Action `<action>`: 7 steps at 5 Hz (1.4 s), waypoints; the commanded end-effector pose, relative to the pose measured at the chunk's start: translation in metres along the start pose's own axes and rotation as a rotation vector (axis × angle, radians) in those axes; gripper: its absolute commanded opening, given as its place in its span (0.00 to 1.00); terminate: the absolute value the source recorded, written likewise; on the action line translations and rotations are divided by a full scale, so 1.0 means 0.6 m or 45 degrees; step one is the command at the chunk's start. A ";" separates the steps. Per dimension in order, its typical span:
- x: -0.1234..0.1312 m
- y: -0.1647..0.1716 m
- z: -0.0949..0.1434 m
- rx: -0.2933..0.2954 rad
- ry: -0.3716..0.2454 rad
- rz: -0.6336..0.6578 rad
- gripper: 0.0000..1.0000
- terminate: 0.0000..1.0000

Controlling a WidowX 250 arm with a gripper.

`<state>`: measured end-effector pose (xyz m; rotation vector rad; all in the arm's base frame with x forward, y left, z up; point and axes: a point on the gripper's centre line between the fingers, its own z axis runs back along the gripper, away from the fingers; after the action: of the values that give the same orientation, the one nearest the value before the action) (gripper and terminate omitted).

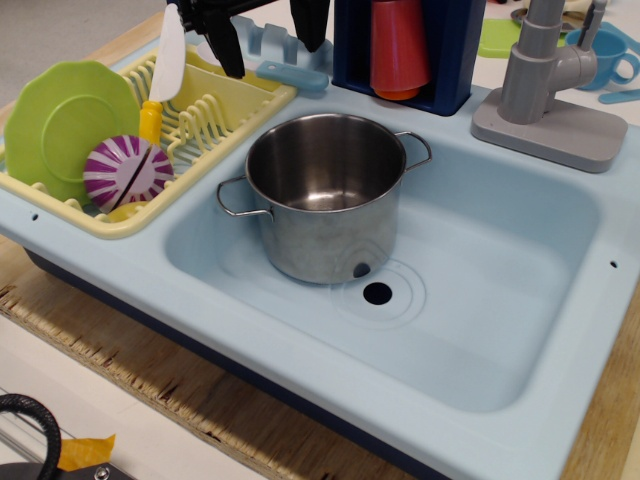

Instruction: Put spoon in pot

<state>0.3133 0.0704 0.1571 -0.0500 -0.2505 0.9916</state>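
Observation:
The spoon (291, 76) lies on the sink's back ledge behind the yellow dish rack. Its light-blue handle shows; its whitish bowl end is partly hidden behind my left finger. My gripper (272, 57) is open at the top of the view. Its black fingers (228, 45) hang down on either side of the spoon, just above it. The shiny steel pot (328, 240) stands upright and empty in the blue sink basin (500, 290), in front of and below the spoon.
The yellow dish rack (236, 98) on the left holds a green plate (62, 125), a purple-and-white piece (124, 170) and a white-bladed utensil (169, 50). A red cup (398, 45) sits in a dark blue holder (452, 60). The grey faucet (548, 90) and a blue cup (606, 55) are at back right.

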 end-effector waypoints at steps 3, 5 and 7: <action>0.026 -0.016 -0.005 -0.013 -0.006 -0.042 1.00 0.00; 0.036 -0.019 -0.017 -0.045 -0.025 -0.038 1.00 0.00; 0.035 -0.013 -0.028 -0.049 -0.026 0.006 1.00 0.00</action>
<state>0.3324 0.0811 0.1348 -0.0734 -0.2503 0.9963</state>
